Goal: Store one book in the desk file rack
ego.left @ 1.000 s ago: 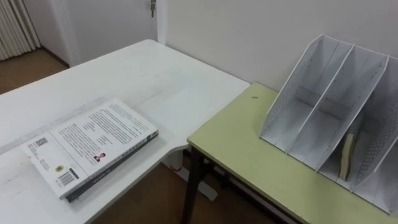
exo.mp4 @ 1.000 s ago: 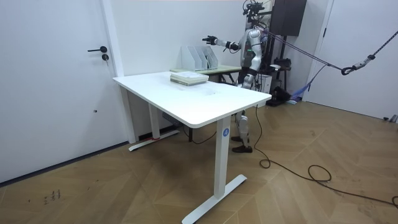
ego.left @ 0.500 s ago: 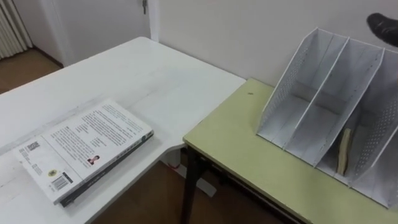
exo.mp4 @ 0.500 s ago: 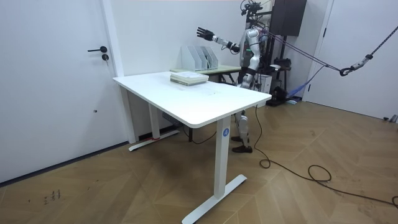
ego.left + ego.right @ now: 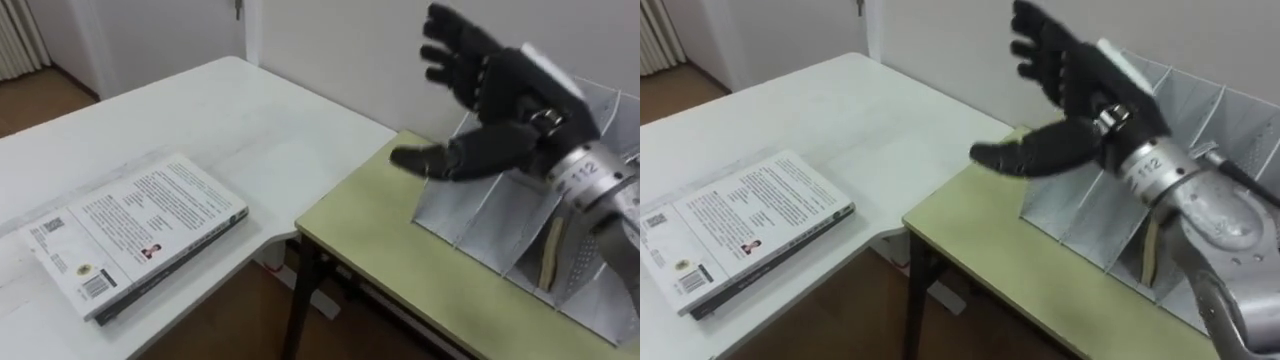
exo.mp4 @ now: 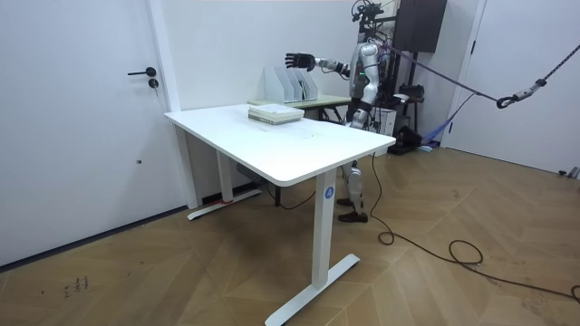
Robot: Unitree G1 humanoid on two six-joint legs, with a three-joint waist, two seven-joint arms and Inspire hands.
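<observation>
The right hand (image 5: 505,108) hangs in the air over the left end of the desk file rack (image 5: 458,214), its fingers spread wide and straight, the thumb pointing left, and nothing in it (the palm faces left, towards the white desk). It touches neither the rack nor the table beneath it. The book (image 5: 135,235) lies flat, back cover up, on the near left part of the white desk (image 5: 250,130), close to that desk's near edge and well apart from the hand and from the rack. The rack stands on a green table (image 5: 390,255) that butts against the right side of the white desk; it sits at the table's far right, against the wall, its open compartments facing the near left. A thin tan thing (image 5: 546,255) stands upright in one of the rack's right-hand compartments; what it is I cannot tell. In the room view the robot stands upright at the far side of the white desk, beside the green table, with its right arm stretched out level towards the room view's left, so that the hand is above the rack, and the book lies on the far part of the desk top in front of it.
</observation>
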